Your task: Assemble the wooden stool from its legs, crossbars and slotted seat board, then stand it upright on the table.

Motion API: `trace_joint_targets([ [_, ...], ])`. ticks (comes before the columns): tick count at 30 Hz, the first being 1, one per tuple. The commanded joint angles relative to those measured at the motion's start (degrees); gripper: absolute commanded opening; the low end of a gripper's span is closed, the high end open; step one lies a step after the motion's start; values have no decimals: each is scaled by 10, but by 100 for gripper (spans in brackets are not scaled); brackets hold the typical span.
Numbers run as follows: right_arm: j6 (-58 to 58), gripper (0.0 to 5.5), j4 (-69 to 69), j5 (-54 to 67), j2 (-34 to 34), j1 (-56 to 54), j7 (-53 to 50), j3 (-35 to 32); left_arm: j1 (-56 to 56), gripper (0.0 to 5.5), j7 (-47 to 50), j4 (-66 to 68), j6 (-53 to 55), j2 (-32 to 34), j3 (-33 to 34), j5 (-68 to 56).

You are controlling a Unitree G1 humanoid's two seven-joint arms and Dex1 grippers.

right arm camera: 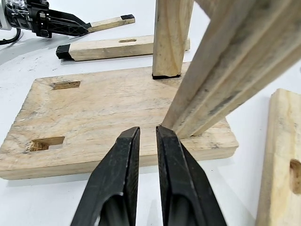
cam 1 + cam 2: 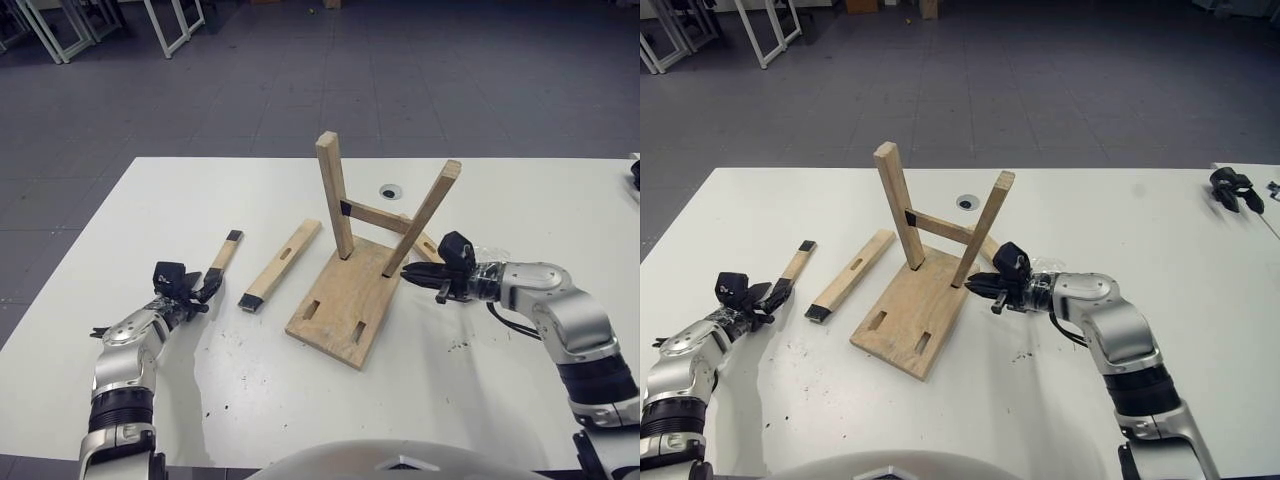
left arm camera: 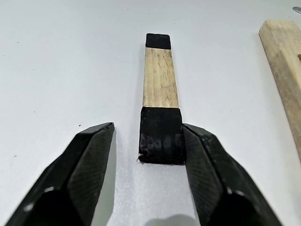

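Observation:
The slotted seat board (image 2: 335, 305) lies flat at mid-table. Two legs (image 2: 335, 195) (image 2: 425, 215) stand in its far slots, joined by a crossbar (image 2: 378, 216). A loose slotted leg (image 2: 281, 261) lies left of the board. Further left lies a short crossbar (image 3: 160, 77) with black ends. My left gripper (image 3: 148, 127) is open around its near black end, and one finger (image 3: 200, 160) touches it. My right gripper (image 1: 148, 129) is shut with nothing in it, its tips by the foot of the right-hand standing leg (image 1: 221, 80). Another slotted piece (image 1: 282, 160) lies on the table beside the board.
A round cable hole (image 2: 389, 190) sits in the white table (image 2: 520, 200) behind the stool. A black object (image 2: 1232, 188) rests on the neighbouring table at far right. Two empty slots (image 1: 47, 141) face me on the board's near end.

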Motion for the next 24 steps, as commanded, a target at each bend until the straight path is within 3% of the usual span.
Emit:
trace_joint_targets([
  [1, 67, 62, -44, 54, -9, -23, 3, -32, 7, 203, 4, 10, 4, 18, -45, 51],
  [4, 132, 62, -75, 117, 5, -43, -7, -60, 11, 158, 16, 0, 5, 25, -61, 69],
  [6, 166, 91, -91, 150, 11, -49, -17, -70, 14, 133, 26, -17, 5, 24, -58, 69],
  [11, 238, 183, -102, 247, 66, -84, -71, -125, 12, 131, 93, -114, -65, 0, -9, 56],
  [14, 277, 186, -92, 322, 125, -132, -131, -175, -15, 131, 124, -209, -148, -21, 19, 42],
  [20, 316, 186, -20, 477, 240, -256, -308, -259, -84, 131, 92, -389, -193, -24, -64, 53],
  [24, 299, 186, 25, 524, 272, -306, -399, -279, -96, 131, 82, -456, -178, -36, -117, 58],
])
